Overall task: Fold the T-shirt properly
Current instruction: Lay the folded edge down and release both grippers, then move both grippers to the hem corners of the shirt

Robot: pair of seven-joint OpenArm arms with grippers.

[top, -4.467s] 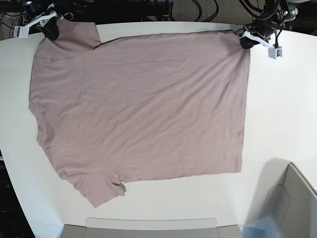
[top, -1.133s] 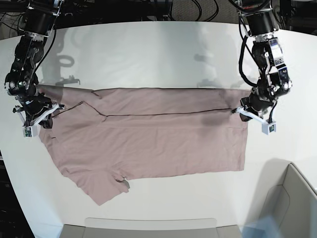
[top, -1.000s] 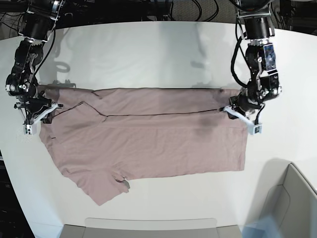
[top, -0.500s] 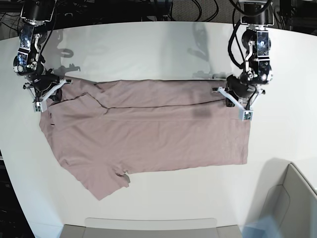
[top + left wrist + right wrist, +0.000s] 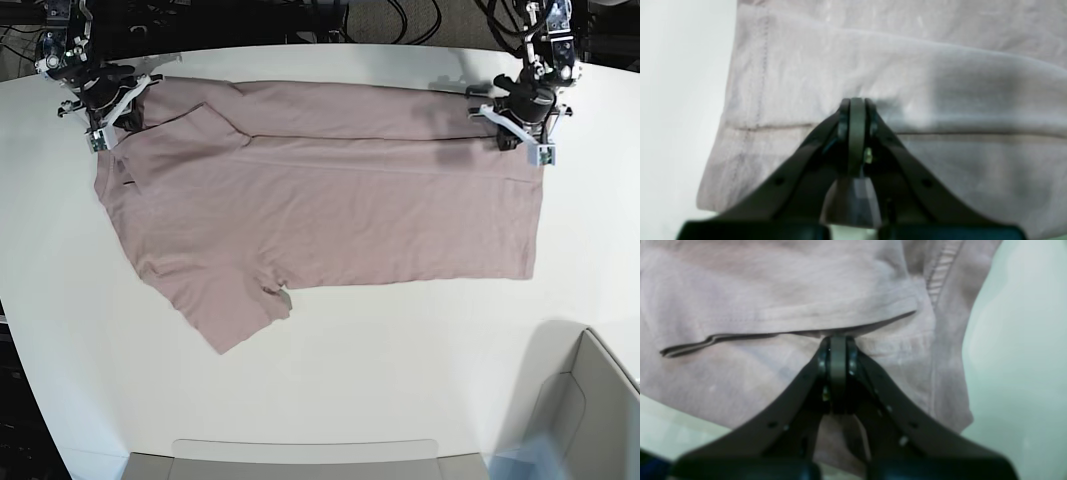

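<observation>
The dusty-pink T-shirt (image 5: 330, 210) lies on the white table (image 5: 400, 360), its far long edge folded over into a narrow band along the back. My left gripper (image 5: 512, 128) is shut on the folded edge at the shirt's hem corner, at the back right; in the left wrist view its jaws (image 5: 856, 110) pinch the cloth (image 5: 940, 83) at the fold line. My right gripper (image 5: 112, 108) is shut on the folded edge near the sleeve at the back left; in the right wrist view the closed jaws (image 5: 837, 346) pinch the cloth (image 5: 773, 306) under a hem.
A grey bin (image 5: 590, 420) stands at the front right corner. A grey tray edge (image 5: 305, 455) runs along the front. Dark cables and arm bases (image 5: 330, 15) lie beyond the table's back edge.
Both grippers have dragged the held folded edge toward the back of the table. The whole shirt has slid back with them and shifted a little right.
</observation>
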